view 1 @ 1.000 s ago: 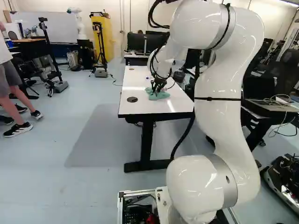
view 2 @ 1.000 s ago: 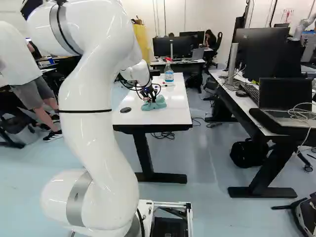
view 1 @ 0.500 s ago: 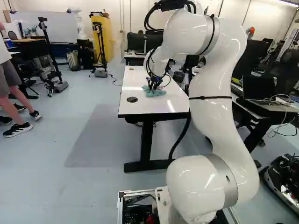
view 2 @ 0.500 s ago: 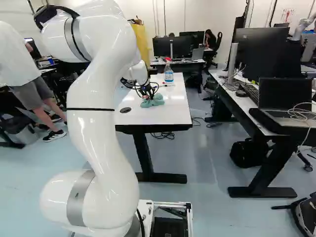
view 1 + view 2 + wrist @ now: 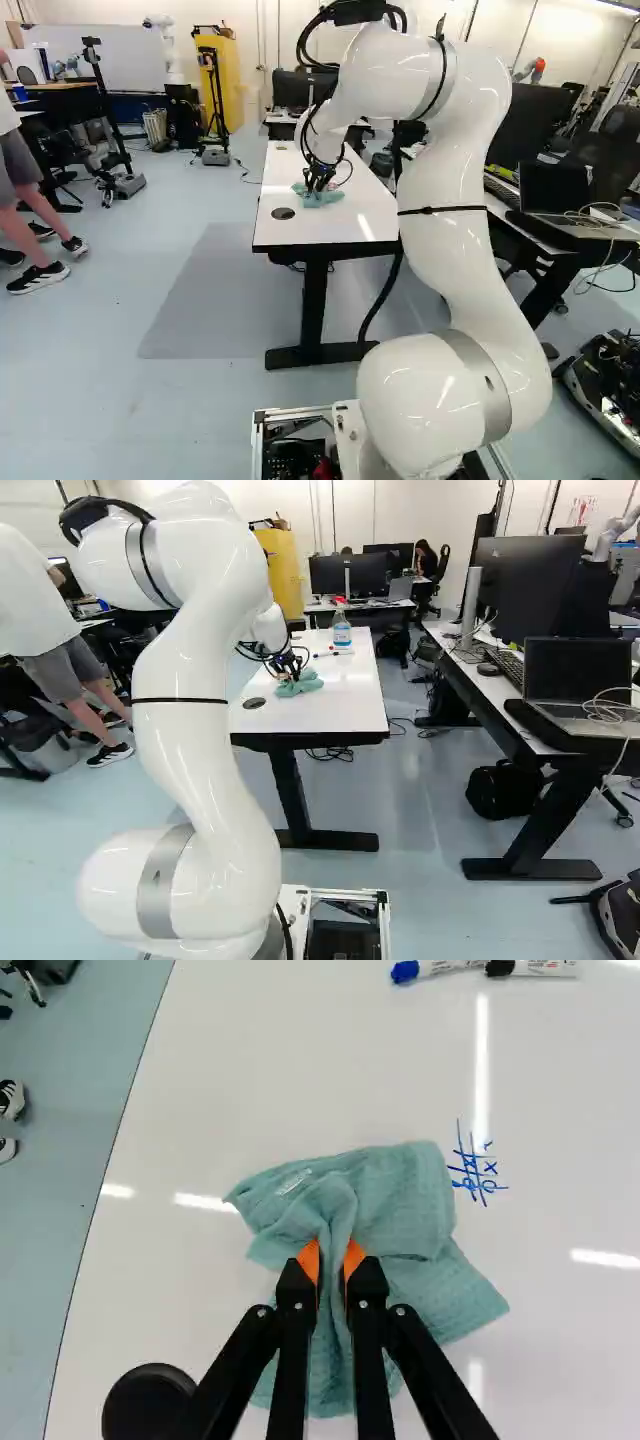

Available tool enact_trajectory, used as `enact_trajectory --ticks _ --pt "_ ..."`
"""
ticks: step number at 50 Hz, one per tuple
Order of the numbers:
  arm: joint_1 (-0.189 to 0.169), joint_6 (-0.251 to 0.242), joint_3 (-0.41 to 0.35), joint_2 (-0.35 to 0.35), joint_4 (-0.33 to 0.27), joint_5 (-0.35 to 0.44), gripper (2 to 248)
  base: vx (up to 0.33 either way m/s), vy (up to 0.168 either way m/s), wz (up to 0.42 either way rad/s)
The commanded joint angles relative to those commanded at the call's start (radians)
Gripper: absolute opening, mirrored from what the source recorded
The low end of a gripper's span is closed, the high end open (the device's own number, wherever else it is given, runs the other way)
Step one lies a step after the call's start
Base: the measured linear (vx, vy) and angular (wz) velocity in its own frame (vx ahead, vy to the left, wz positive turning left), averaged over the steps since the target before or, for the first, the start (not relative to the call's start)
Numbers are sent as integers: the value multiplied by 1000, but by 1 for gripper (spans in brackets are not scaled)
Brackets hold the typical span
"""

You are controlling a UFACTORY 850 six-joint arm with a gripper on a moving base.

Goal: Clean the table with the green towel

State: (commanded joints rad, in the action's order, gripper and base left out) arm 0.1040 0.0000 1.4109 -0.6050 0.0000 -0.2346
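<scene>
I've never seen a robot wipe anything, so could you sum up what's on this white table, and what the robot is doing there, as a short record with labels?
Surface: white table
Cloth: green towel, lying creased on the table
Pincer: pincer shut on a fold of the towel
Left to wipe: blue writing, uncovered, just beside the towel
Pens: two markers, lying ahead of the towel
Far end of table: bottle, upright
Set in the table: round black disc, beside the pincer
</scene>
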Motion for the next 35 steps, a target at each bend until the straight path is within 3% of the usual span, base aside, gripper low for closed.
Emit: enact_trajectory --ticks 14,35 --pt "32 0 -41 30 0 0 48 0 0 0" --pt "41 0 -155 113 0 0 48 0 0 0"
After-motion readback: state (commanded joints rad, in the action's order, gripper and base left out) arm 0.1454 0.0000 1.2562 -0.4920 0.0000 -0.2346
